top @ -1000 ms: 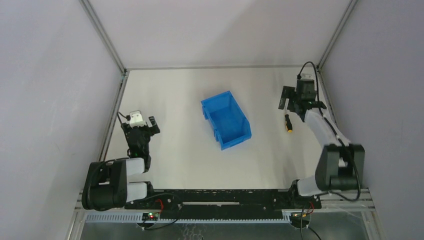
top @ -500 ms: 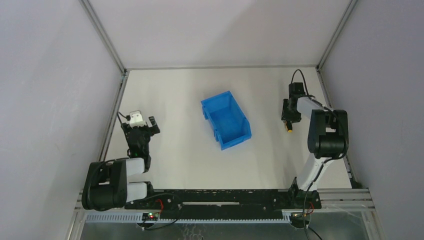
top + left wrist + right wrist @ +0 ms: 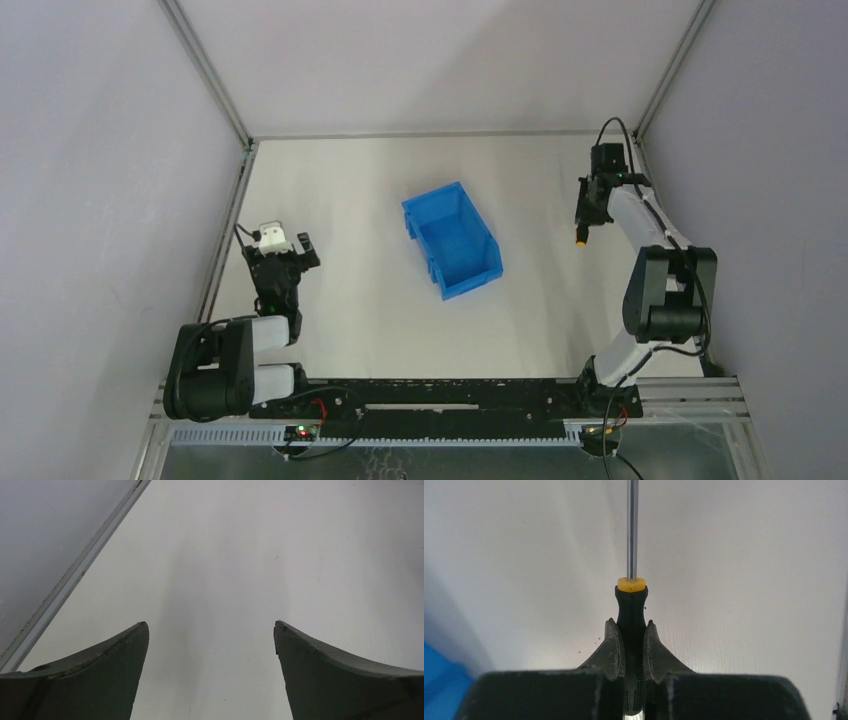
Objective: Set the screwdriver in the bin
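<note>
The screwdriver (image 3: 631, 605) has a black handle, a yellow collar and a thin metal shaft pointing away from the camera in the right wrist view. My right gripper (image 3: 630, 623) is shut on the handle, one finger on each side. From above, the screwdriver (image 3: 579, 238) shows just below the right gripper (image 3: 584, 212) at the right side of the table, well right of the bin. The bright blue bin (image 3: 452, 240) stands open-topped at the table's middle. My left gripper (image 3: 210, 626) is open over bare table, also seen from above as the left gripper (image 3: 284, 252) at the left.
A blue corner of the bin (image 3: 441, 682) shows at the lower left of the right wrist view. Grey side walls with metal frame rails (image 3: 228, 215) close in the white table on the left, right and back.
My right gripper has come down over the screwdriver and gone from open to shut on its handle. The left arm and the bin have not moved.
</note>
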`<state>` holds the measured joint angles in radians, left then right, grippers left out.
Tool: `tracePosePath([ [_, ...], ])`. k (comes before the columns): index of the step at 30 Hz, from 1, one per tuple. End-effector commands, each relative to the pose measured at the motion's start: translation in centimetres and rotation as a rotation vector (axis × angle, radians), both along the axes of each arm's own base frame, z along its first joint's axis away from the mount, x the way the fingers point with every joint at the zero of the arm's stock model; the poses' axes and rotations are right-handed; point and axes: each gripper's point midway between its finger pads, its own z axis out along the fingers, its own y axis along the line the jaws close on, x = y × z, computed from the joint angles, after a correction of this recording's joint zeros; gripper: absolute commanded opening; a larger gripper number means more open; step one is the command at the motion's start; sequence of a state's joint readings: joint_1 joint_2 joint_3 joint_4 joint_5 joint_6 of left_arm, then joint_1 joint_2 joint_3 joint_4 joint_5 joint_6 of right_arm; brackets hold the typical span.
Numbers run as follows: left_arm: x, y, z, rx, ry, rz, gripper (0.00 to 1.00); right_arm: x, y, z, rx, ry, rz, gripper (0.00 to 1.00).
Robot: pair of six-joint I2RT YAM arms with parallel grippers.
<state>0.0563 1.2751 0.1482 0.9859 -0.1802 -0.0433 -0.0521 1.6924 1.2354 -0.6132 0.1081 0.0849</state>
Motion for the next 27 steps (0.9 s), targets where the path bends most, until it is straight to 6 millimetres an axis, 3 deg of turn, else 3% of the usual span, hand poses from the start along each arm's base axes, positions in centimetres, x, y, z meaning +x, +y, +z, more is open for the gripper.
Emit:
tracePosePath([
  [1,1.5,0.2,4.0,0.027,-0.123,0.006,1.0,0.2,0.4,6.5,0.034,-0.11,-0.035,0.0],
  [4,1.5,0.2,4.0,0.027,-0.123,0.006,1.0,-0.1,2.6,9.5,0.11,-0.167,0.01,0.0],
  [6,1.5,0.2,4.0,0.027,-0.123,0.007,1.0,-0.4,5.3,11.6,0.166,-0.21,0.082,0.0],
  [12,1.5,0.2,4.0,0.028,-0.124,0.006,1.0,-2.0,15.3,16.9,0.285,-0.285,0.344,0.02],
  [13,1.5,0.2,4.0,0.027,-0.124,0.006,1.0,-2.4,17.7,17.6,0.303,-0.296,0.407,0.02],
  [16,1.5,0.2,4.0,0.027,-0.123,0.005,1.0,-2.9,22.2,18.5,0.331,-0.308,0.498,0.01],
  [18,1.5,0.2,4.0,0.027,-0.123,0.005,1.0,-2.9,24.5,18.1,0.317,-0.312,0.535,0.01],
  [21,1.5,0.2,4.0,0.027,-0.123,0.006,1.0,-2.1,27.0,15.9,0.273,-0.303,0.573,0.02],
  [27,1.5,0.2,4.0,0.027,-0.124,0.006,1.0,-1.3,29.7,9.1,0.21,-0.247,0.577,0.03],
])
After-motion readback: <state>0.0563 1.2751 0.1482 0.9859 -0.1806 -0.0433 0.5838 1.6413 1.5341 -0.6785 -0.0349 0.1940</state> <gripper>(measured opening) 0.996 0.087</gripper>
